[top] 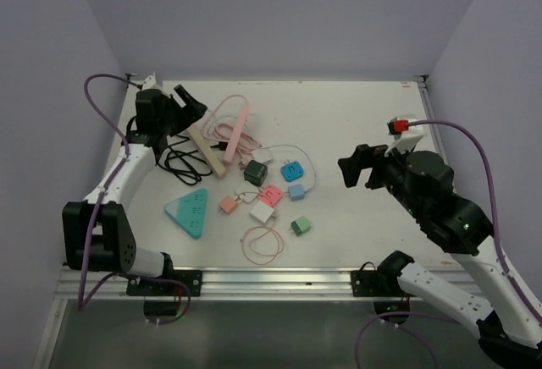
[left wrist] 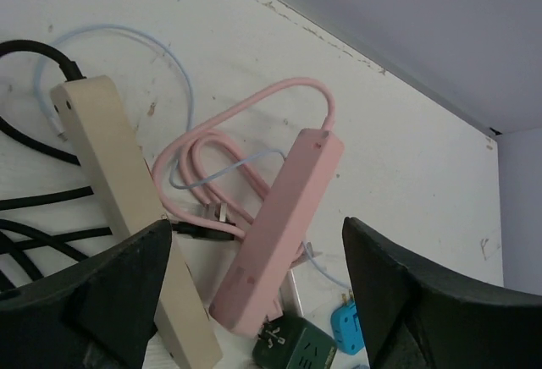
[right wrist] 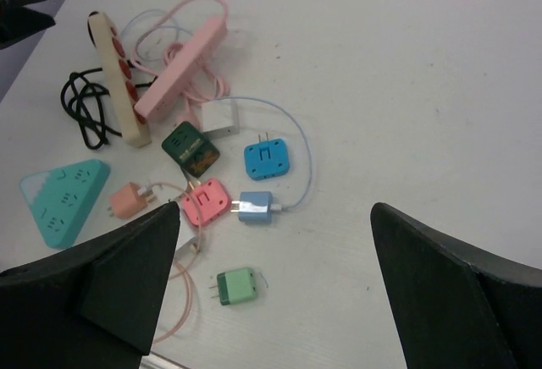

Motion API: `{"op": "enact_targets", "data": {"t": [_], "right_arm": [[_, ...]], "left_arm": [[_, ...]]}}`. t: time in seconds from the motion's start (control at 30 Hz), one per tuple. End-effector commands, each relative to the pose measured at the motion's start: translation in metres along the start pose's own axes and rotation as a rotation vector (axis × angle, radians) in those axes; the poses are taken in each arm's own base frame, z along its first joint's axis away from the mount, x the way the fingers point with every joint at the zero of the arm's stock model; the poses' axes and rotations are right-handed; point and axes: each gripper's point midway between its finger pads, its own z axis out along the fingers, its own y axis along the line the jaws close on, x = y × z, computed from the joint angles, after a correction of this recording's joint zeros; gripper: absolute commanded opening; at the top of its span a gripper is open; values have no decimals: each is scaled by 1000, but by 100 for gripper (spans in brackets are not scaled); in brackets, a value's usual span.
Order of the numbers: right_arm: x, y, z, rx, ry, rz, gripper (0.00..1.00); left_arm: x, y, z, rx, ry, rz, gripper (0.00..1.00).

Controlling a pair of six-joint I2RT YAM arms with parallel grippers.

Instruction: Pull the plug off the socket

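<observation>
Two claws: left claw (left wrist: pixel 256 242) hung wide open over the strips at the back left, holding nothing; right claw (right wrist: pixel 275 217) stood wide open and empty above the right side of the table (top: pixel 373 115)
Plug: we saw a light blue plug (right wrist: pixel 254 206), lying unplugged beside a pink cube socket (right wrist: pixel 207 201) mid-table
Method: we judged one claw should pin the socket while the other pinched a seated plug's flat sides and pulled straight along the prongs; no twisting, as both pieces lay loose
Look: small, boxy, smooth-sided; a thin pale cable (right wrist: pixel 310 170) left the end away from the socket
Doubt: we could not tell whether the cream strip (left wrist: pixel 127 208) or pink strip (left wrist: pixel 284 225) held any plug
</observation>
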Motion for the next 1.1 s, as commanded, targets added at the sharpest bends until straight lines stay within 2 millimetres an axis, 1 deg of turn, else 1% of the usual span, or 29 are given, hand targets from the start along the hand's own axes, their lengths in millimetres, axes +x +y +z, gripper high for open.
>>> {"op": "enact_targets", "data": {"t": [0.0, 0.03, 0.07, 0.1, 0.13, 0.17, 0.23, 0.27, 0.33, 0.37, 0.43, 0.47, 0.53, 0.57, 0.63, 0.67, 0.7, 0.73, 0.83, 0.9, 1.0, 1.07], "right_arm": [[-28, -18, -13, 99, -73, -44, 99], [-32, -23, -16, 121, -85, -50, 99], [-34, -27, -18, 142, -92, -54, 99], [-43, -34, -23, 181, -121, -55, 99], [-46, -38, -27, 200, -129, -66, 99], [-49, -41, -30, 218, -142, -68, 99], [-61, -51, -42, 261, -184, -82, 99], [-65, -54, -46, 277, -198, -87, 99], [-76, -62, -60, 307, -241, -102, 99], [-79, -65, -65, 318, -256, -105, 99], [-85, -74, -75, 360, -289, -104, 99], [-90, -76, -83, 365, -320, -97, 99], [-95, -81, -91, 382, -354, -105, 99], [-99, -87, -100, 404, -378, -99, 99], [-104, -91, -106, 429, -399, -118, 99], [-107, -94, -110, 448, -410, -117, 99], [-109, -97, -113, 464, -410, -142, 99], [-111, -99, -114, 476, -413, -141, 99], [-117, -101, -119, 493, -436, -132, 99], [-117, -102, -119, 500, -438, -129, 99], [-119, -100, -116, 498, -443, -127, 99], [-121, -99, -116, 496, -453, -121, 99]], "left_arm": [[-46, -17, -41, -30, -113, 114, 87], [-50, -18, -48, -40, -125, 127, 89], [-61, -24, -66, -51, -157, 142, 91], [-67, -26, -76, -55, -176, 176, 92], [-73, -30, -87, -54, -195, 194, 95], [-88, -34, -110, -74, -251, 231, 97], [-101, -39, -135, -88, -303, 270, 100], [-112, -44, -161, -102, -353, 284, 100], [-122, -45, -187, -127, -399, 340, 99], [-130, -47, -213, -150, -449, 347, 100], [-138, -47, -238, -177, -498, 361, 99], [-143, -46, -260, -202, -540, 356, 99], [-148, -46, -280, -226, -579, 362, 100], [-153, -46, -296, -242, -616, 356, 100], [-157, -46, -310, -257, -650, 359, 100], [-162, -47, -323, -266, -681, 356, 99], [-164, -48, -328, -267, -693, 358, 100], [-168, -51, -339, -260, -719, 357, 100], [-175, -56, -355, -262, -760, 359, 100], [-178, -56, -360, -272, -778, 364, 100], [-179, -58, -362, -270, -782, 368, 100], [-181, -63, -362, -249, -784, 368, 100]]}}
